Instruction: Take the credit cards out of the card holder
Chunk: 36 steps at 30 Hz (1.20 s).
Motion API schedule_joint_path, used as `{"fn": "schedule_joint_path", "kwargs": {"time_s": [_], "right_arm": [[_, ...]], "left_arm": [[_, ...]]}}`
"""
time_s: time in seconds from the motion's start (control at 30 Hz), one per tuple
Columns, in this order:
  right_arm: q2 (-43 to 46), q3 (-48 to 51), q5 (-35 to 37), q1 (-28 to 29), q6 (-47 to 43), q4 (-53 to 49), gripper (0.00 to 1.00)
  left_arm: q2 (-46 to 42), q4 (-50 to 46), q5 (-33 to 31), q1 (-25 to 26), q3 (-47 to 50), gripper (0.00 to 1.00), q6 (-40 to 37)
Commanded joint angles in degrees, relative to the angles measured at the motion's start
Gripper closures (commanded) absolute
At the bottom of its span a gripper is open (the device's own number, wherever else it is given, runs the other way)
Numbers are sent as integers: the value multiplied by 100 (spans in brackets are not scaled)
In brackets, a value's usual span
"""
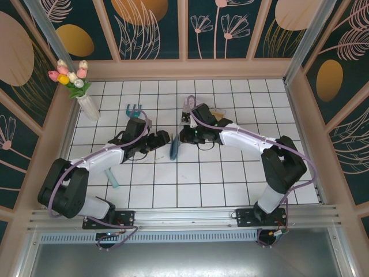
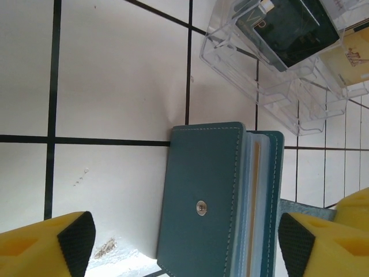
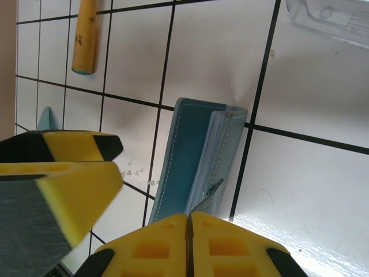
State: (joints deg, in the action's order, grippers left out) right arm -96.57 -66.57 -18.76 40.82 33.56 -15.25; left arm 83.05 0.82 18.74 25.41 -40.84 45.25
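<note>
Left wrist view: the left gripper (image 2: pixel 185 238) stands wide, its yellow fingers (image 2: pixel 40 248) tipped with black pads on either side of the card holder (image 2: pixel 207 202). The dark-teal wallet sits between the jaws with its snap face toward the camera. One pad is well clear of the closed fold. The other lies just beside the open edge, and I cannot tell whether it touches. Between the blue-grey inner leaves a yellowish-gold strip runs along the wallet, the edge of a credit card (image 2: pixel 255 190). Beyond the fingertips, off toward the open-edge side, lies a clear plastic compartment box (image 2: pixel 277 92) with a dark card and a pale card inside.

Right wrist view: the right gripper (image 3: pixel 187 222) has its two yellow fingers pressed together. A thin grey leaf from the card holder's inside is pinched in the seam between them; whether it is a pocket or a card I cannot tell. The card holder stands partly open just ahead of these fingertips, with one finger of the left gripper beside it. Farther ahead lies a wooden handle (image 3: pixel 86 34) with a teal tip.

Top external view: the two grippers meet tip to tip over the white tiled table (image 1: pixel 230 179), the card holder between them.
</note>
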Motion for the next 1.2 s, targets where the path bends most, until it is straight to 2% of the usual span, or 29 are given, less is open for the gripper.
{"fn": "schedule_joint_path", "kwargs": {"time_s": [0.0, 0.4, 0.63, 0.87, 1.17], "right_arm": [[-51, 38, -97, -19, 98, 182, 90], [-38, 135, -92, -21, 123, 303, 90], [-36, 109, -126, -21, 133, 329, 90], [-86, 91, -132, -24, 142, 312, 90], [-98, 91, -101, -22, 133, 290, 90]], "left_arm": [[176, -67, 203, -36, -178, 21, -173], [592, -77, 552, -36, -327, 27, -345], [695, -73, 785, -27, -390, 27, -450], [807, -64, 891, -19, -398, 39, -517], [958, -82, 974, -10, -478, 36, -546]]}}
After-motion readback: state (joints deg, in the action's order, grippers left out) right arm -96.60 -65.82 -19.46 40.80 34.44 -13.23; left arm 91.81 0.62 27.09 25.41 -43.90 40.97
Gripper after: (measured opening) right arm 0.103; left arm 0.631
